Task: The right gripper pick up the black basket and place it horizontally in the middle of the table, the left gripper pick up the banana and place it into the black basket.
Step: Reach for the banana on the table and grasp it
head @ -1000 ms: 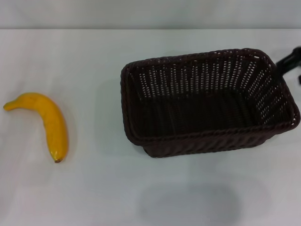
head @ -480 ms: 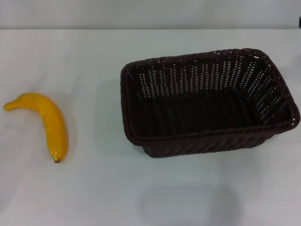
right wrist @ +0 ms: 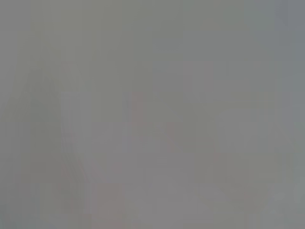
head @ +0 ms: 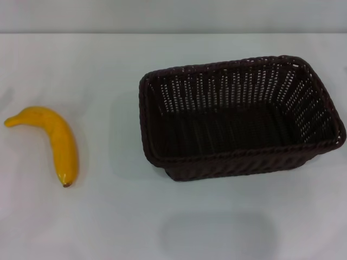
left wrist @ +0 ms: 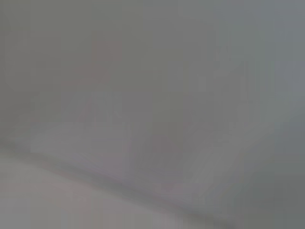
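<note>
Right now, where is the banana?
In the head view the banana lies flat on the white table at the robot's left, well apart from the black basket on its right.

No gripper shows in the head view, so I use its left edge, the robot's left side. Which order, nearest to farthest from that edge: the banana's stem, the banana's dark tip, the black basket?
1. banana's stem, almost at that edge, far left.
2. banana's dark tip, still on the left, nearer the robot.
3. black basket, from the centre over to the right.
</note>
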Controlling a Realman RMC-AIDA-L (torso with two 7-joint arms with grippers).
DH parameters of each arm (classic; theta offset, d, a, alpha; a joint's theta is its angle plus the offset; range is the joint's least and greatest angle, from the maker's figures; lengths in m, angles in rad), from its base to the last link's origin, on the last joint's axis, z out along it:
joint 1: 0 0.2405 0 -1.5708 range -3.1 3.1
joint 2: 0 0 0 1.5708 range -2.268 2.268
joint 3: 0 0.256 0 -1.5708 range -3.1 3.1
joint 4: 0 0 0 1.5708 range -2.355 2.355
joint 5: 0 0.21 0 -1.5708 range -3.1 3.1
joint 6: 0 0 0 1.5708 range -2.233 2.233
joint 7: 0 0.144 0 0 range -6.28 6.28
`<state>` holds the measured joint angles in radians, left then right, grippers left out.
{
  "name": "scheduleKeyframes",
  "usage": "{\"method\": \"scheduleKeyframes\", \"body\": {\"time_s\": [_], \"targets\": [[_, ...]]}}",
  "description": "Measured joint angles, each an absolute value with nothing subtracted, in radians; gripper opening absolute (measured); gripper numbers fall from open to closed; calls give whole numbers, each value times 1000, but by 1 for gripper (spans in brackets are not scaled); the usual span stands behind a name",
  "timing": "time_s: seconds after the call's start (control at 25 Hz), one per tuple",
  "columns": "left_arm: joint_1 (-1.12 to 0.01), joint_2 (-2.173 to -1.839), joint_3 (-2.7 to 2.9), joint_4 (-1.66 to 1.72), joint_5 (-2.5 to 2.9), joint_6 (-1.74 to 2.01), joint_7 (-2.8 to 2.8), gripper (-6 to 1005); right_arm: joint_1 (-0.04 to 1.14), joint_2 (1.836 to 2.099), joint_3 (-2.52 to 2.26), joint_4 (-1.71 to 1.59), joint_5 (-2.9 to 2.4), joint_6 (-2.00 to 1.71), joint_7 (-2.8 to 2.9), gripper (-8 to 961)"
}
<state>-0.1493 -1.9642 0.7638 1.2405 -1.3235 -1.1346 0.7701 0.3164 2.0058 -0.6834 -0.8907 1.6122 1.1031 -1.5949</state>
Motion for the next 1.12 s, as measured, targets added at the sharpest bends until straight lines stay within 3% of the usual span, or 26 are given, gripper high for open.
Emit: {"method": "scheduleKeyframes", "body": {"time_s": [0.4, 0.6, 0.88, 1.12], "targets": [[-465, -1844, 762, 1260, -772, -1559, 250, 862, 326, 2008, -606, -666, 1830, 1095, -2092, 690], [-601, -1809, 763, 1167, -587, -1701, 145, 862, 339, 2008, -606, -629, 1946, 1097, -2256, 689], [-830, -1830, 764, 873, -307, -1700, 77, 862, 339, 2009, -597, -624, 2035, 1084, -2418, 688], [-913, -1866, 765, 756, -274, -1606, 21, 862, 349, 2010, -592, -611, 2068, 1030, -2534, 686]]}}
